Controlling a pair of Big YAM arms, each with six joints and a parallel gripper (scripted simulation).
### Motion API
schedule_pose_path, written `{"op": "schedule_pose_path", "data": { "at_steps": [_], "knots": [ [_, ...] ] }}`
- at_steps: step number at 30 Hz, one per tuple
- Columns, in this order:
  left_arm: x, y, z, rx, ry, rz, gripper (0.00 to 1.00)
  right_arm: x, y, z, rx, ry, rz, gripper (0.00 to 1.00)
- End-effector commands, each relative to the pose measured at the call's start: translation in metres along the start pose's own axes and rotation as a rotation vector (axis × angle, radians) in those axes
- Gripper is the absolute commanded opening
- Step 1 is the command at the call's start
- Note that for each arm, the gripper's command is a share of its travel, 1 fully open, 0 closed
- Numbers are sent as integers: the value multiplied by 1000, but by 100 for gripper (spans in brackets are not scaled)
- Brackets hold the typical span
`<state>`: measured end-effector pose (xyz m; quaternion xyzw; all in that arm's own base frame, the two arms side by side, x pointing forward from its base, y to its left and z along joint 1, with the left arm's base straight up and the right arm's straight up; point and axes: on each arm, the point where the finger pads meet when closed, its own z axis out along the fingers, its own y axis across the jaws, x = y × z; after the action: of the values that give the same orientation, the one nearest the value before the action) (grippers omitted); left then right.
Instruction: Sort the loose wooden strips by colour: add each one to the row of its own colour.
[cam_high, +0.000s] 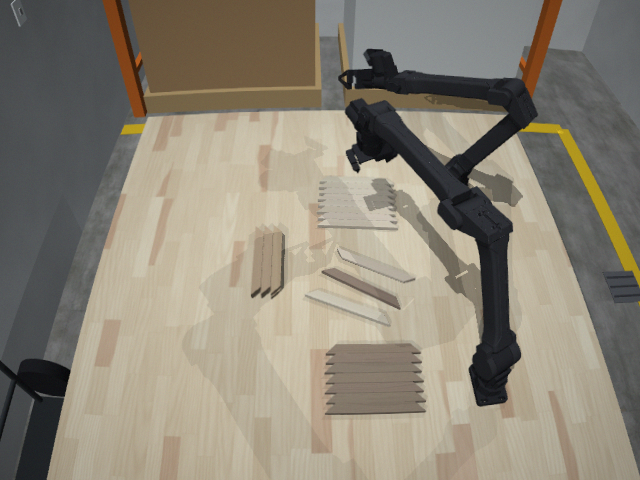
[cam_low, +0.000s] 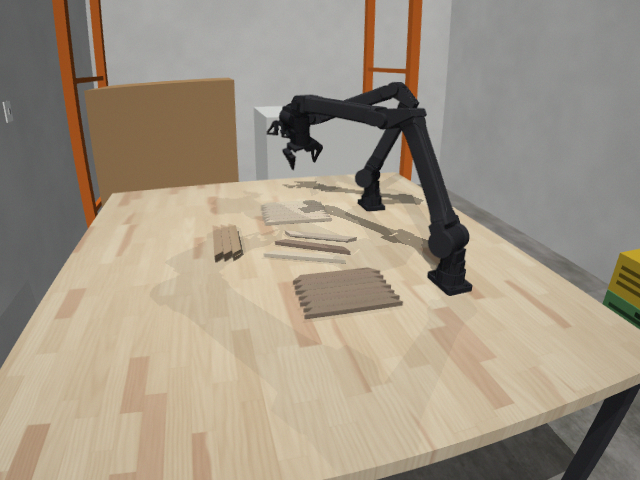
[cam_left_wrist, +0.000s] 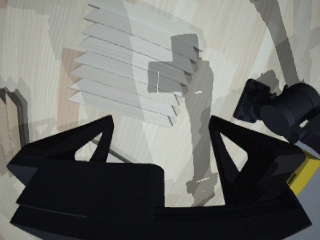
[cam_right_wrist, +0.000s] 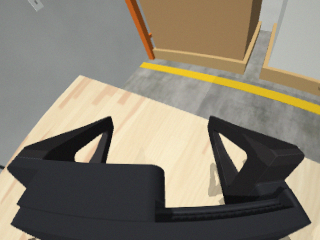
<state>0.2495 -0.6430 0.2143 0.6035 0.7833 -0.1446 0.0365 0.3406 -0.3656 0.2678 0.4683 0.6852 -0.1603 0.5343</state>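
Observation:
A whitish row (cam_high: 356, 204) (cam_low: 294, 212) (cam_left_wrist: 120, 60) of several strips lies toward the back. A brown row (cam_high: 374, 379) (cam_low: 346, 291) lies nearer the front. Three tan strips (cam_high: 267, 262) (cam_low: 227, 242) stand side by side at left. Between the rows lie a pale greyish strip (cam_high: 376, 265) (cam_low: 320, 237), a dark brown strip (cam_high: 361, 288) (cam_low: 312, 246) and a cream strip (cam_high: 348, 306) (cam_low: 305, 257), roughly parallel and apart. My left gripper (cam_high: 371, 163) (cam_low: 305, 161) (cam_left_wrist: 161, 120) is open and empty, above and behind the whitish row. My right gripper (cam_high: 347, 79) (cam_low: 275, 132) (cam_right_wrist: 160, 121) is open and empty, raised farther back.
Both arms stand at the right side of the table. The left arm's forearm (cam_high: 421, 155) (cam_low: 341, 110) reaches across in front of the right arm's base (cam_low: 371, 198). A large brown box (cam_high: 222, 46) (cam_low: 162, 136) stands beyond the table's back edge.

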Motion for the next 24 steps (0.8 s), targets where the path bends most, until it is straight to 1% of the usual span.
{"op": "schedule_pose_path", "data": {
  "at_steps": [1,17,18,19,20,24],
  "knots": [
    [-5,-3,-13,-3,-28,8,100,-11,4,-2,-7,-24,1,100],
    [-5,-3,-13,-3,-28,8,100,-11,4,-2,-7,-24,1,100],
    [-12,-2,-14,-5,-40,10,100,-23,8,-2,-14,-43,4,100],
    [-15,15,-42,-24,-96,-15,100,-41,24,-8,-47,-79,-13,100],
    [-6,18,-32,-21,-69,-25,100,-46,27,-8,-52,-87,-14,100],
    [-5,32,-39,-33,-96,-43,100,-46,36,-9,-69,-89,-27,100]
  ]
}}
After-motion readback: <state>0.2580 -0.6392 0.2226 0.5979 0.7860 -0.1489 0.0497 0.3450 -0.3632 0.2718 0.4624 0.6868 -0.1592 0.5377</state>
